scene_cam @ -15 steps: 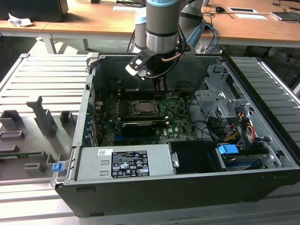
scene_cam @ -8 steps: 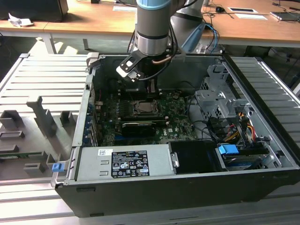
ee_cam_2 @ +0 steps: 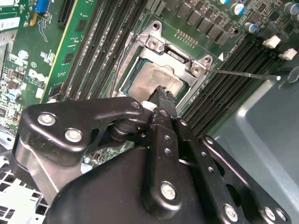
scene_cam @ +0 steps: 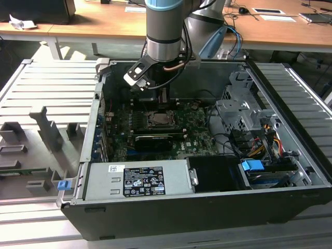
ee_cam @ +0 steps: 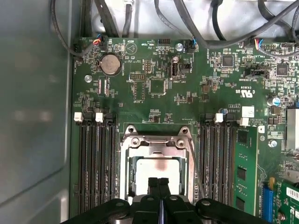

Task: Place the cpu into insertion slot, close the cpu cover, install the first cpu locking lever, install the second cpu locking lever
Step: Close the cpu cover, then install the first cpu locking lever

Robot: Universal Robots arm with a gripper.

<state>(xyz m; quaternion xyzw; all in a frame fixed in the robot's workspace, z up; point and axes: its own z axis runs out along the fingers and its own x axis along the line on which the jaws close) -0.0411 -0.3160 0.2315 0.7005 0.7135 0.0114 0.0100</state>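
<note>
Fingers shut over the seated chip, cover down, one lever loose

Exterior view: the black two-fingered gripper (scene_cam: pixel 164 99) hangs inside the open dark-grey computer case (scene_cam: pixel 290 199), just above the small dark square insertion slot (scene_cam: pixel 158 120). Second wrist view: its fingers are pressed together on nothing, tips over the pale silvery-tan square cpu (ee_cam_2: pixel 152 79) lying in the slot. The thin silvery cpu cover frame (ee_cam_2: pixel 180 58) seems flat around it, though contact is hard to judge, and a thin wire locking lever (ee_cam_2: pixel 243 73) juts free. First wrist view: the tips sit centred over the chip on the green circuit board (ee_cam: pixel 154 93). Any push is best straight down on frame metal, not the chip face.
</note>
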